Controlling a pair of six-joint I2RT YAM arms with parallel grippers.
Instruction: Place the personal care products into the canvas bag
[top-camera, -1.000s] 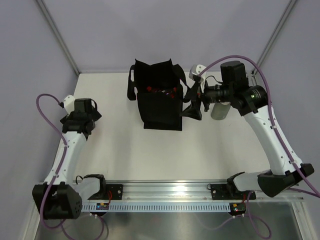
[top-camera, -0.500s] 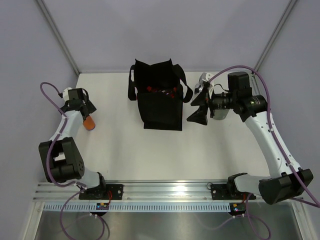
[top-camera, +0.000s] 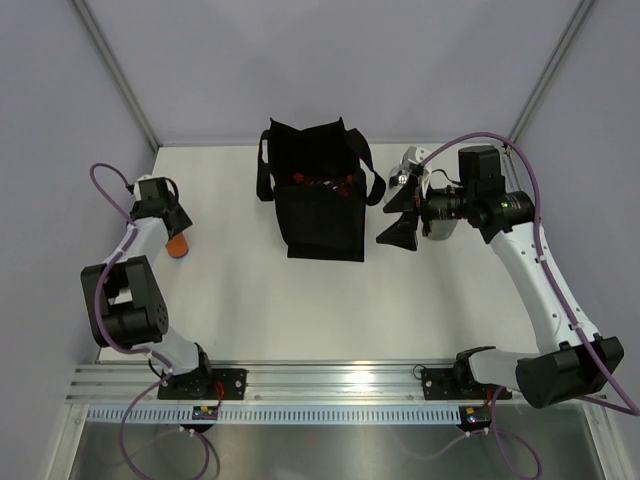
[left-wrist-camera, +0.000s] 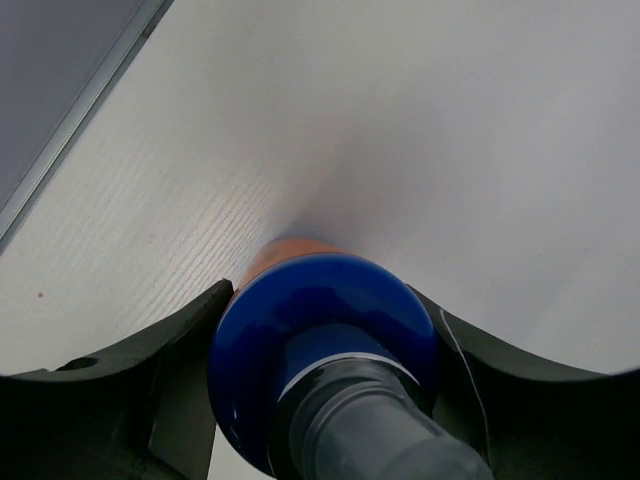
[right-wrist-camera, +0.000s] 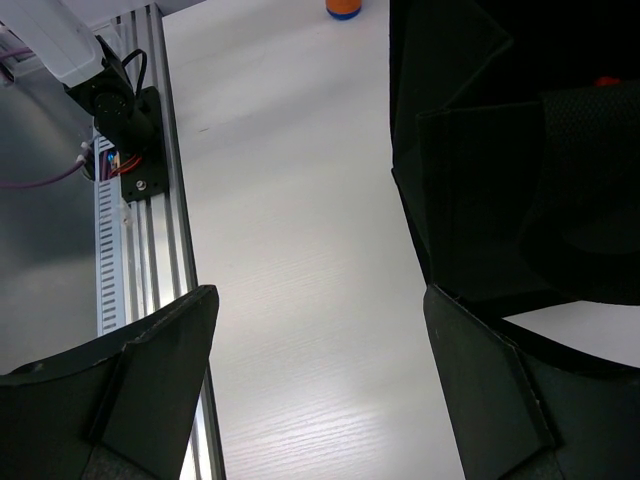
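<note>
Two loose items show on table (top-camera: 300, 310): orange bottle (top-camera: 178, 246), far-left side, well apart from canvas bag (top-camera: 322, 228); whitish see-through container, behind R gripper. Bag stands upright, mid-far table, mouth open. Red bits visible inside, count not readable.

L gripper (left-wrist-camera: 318, 290): fingers on both flanks of bottle's blue end, touching it per wrist view. Grey neck points toward cam, orange body away from it. Reads as a grip; firmness n/k. Bottle appears to rest on table, not lifted.

R gripper (top-camera: 386, 222): fingers spread wide, nothing betw. them. Sits just beside bag's R wall, near a strap handle.

Step (judged): pick-up of orange bottle w/ L arm; transfer to bag not begun.

Next move needs:
- Lift clear of table w/o slip. Blue end looks round & smooth, so squeeze must hold.
- Carry across to bag and come in above rim, since bag is far taller than bottle.
- Keep clear of looped handles; release over mouth.
- R arm sits close to bag, so it could steady it; otherwise it should stay out of L arm's path.
</note>
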